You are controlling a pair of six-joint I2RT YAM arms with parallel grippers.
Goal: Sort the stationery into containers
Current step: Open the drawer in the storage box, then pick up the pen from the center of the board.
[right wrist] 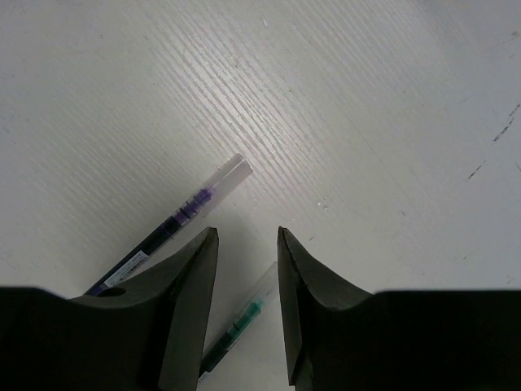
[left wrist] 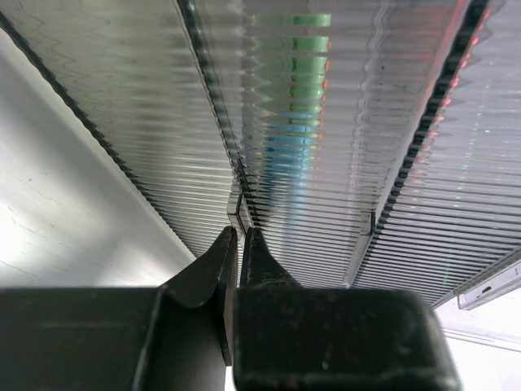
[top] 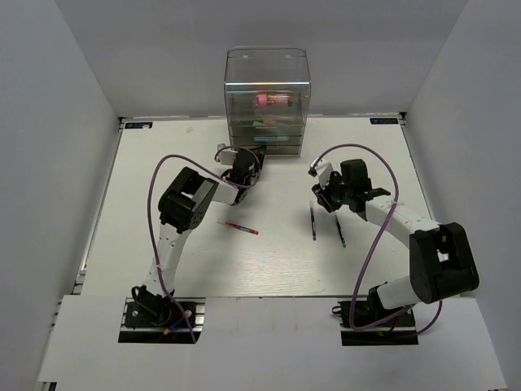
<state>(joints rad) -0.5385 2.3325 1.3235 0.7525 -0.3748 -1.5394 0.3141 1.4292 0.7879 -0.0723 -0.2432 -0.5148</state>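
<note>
The clear drawer cabinet (top: pixel 267 81) stands at the table's far middle. A pink marker (top: pixel 274 99) lies in its top drawer; green (top: pixel 265 124) and light-blue (top: pixel 260 139) markers show in lower drawers, also through the ribbed fronts in the left wrist view (left wrist: pixel 293 90). My left gripper (top: pixel 247 160) (left wrist: pixel 241 231) is against the lowest drawers, jaws pinched on the left end of a clear drawer handle (left wrist: pixel 236 213). A thin red pen (top: pixel 238 226) lies on the table. My right gripper (top: pixel 323 198) (right wrist: pixel 247 235) is open above two dark pens: the green-inked one (right wrist: pixel 236 326) (top: pixel 339 231) lies between its fingers, the purple-inked one (right wrist: pixel 183 216) (top: pixel 313 222) to the left.
White table (top: pixel 269 261) enclosed by white walls at left, right and back. Purple cables loop over both arms. The cabinet's front faces the arms.
</note>
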